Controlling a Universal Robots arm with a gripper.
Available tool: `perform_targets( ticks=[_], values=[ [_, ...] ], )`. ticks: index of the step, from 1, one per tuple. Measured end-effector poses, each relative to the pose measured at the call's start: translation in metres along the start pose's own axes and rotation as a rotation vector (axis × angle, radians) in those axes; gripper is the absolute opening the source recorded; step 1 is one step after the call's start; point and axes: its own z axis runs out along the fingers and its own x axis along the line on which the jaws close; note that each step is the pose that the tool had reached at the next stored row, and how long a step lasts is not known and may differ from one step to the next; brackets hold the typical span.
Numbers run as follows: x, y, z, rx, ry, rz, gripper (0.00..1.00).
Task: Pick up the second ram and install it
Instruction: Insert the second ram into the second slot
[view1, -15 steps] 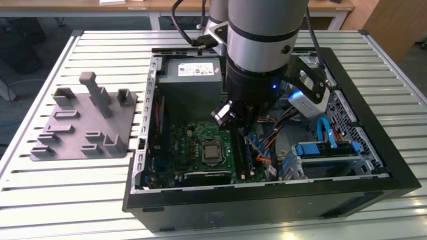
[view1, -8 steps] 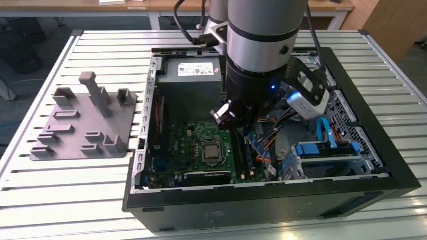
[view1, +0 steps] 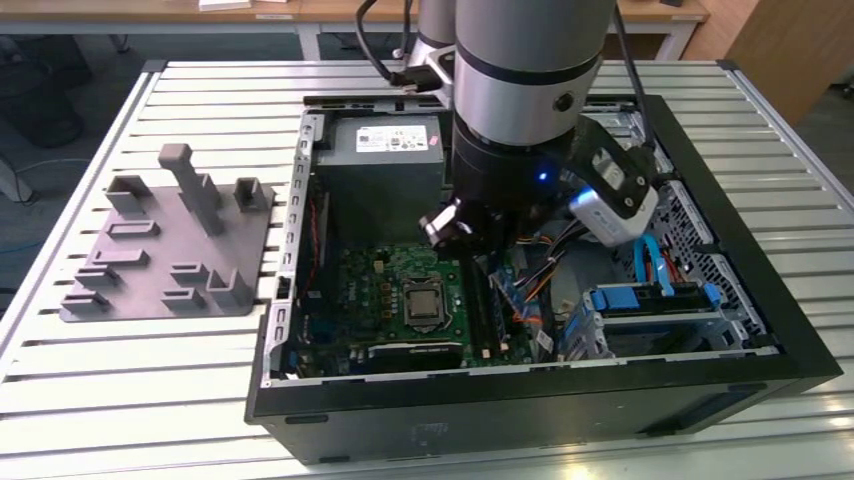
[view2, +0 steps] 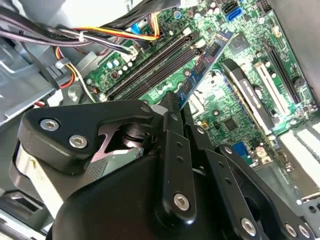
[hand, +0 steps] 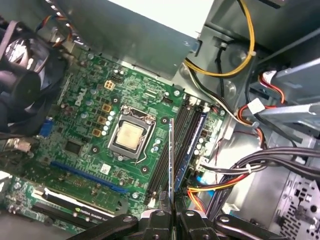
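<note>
fingers (hand: 159, 218) clamp the second ram (hand: 171, 160) edge-on — over the motherboard (hand: 85, 125)

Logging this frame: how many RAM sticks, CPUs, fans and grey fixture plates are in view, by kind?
RAM sticks: 2 (the second ram, held in the gripper jaws; seated RAM stick in its slot)
CPU: 1
Black fan: 1
Grey fixture plate: 1
Total: 5
</note>
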Motion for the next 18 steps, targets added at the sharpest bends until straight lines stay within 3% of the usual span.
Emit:
perform_targets(
  ticks=[18],
  values=[
    [0.0003, 0.0000, 0.0042, 0.0195, -0.0039, 0.269, 0.14]
  ],
)
